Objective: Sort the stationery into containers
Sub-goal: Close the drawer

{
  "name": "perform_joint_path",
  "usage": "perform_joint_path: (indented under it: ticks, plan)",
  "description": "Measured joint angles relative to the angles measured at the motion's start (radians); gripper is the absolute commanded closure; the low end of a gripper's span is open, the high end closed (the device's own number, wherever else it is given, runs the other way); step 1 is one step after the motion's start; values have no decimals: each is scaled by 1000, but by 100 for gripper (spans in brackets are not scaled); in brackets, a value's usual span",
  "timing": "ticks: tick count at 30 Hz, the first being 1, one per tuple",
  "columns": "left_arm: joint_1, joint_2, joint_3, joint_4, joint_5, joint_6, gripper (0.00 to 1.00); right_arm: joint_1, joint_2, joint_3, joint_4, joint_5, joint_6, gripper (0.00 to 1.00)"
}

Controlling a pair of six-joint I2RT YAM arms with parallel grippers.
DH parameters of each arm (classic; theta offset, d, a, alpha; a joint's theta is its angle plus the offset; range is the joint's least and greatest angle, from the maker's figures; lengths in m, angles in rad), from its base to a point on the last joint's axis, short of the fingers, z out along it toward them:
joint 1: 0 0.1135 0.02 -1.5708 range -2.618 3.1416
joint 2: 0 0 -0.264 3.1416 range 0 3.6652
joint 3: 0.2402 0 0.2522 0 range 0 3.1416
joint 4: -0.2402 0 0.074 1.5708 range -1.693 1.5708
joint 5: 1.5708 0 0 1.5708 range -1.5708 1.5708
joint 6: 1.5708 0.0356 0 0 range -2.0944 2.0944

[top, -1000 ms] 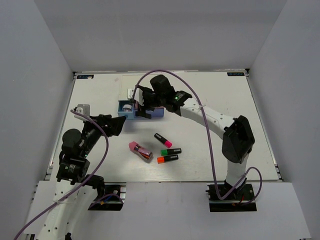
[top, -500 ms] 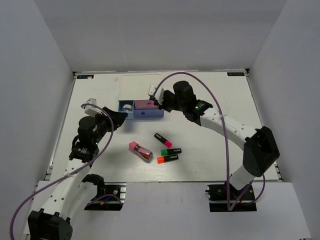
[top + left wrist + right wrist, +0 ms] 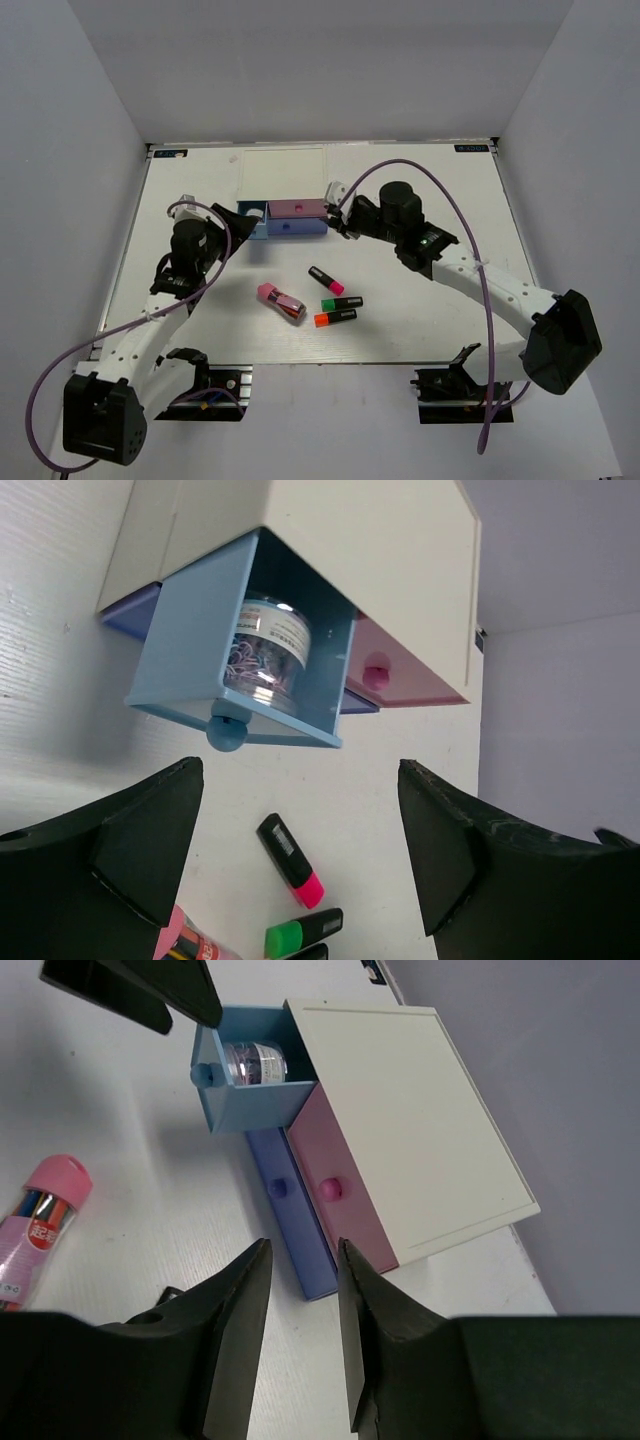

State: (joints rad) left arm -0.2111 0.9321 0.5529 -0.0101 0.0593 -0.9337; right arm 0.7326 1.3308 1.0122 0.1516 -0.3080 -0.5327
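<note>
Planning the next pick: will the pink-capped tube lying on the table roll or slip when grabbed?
The pink-capped tube looks rounded and lies on its side, so a sideways nudge would probably roll it. Its body looks smooth and glossy, so a light pinch might slip. It appears rigid, likely light for its size.

The white table (image 3: 450, 200) carries a drawer unit (image 3: 285, 180) toward the back, with three markers (image 3: 342, 302) and a pink-capped tube (image 3: 281, 301) nearer.

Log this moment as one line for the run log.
blue drawer: open, jar inside | markers, pink case: on table | left claw: open, empty | right claw: open, empty
</note>
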Motion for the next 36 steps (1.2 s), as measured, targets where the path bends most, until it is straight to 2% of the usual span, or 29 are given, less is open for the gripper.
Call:
perform_joint_path:
  ticks: [14, 23, 36]
  plan:
    - [0, 127, 3, 124, -16, -39, 12, 0, -144, -125, 47, -71, 64, 57]
    - [-1, 163, 3, 198, -43, -63, 12, 0, -146, -156, 62, -97, 82, 57]
    - [-1, 296, 3, 362, -48, -113, 12, 0, -146, -160, 70, -115, 88, 55]
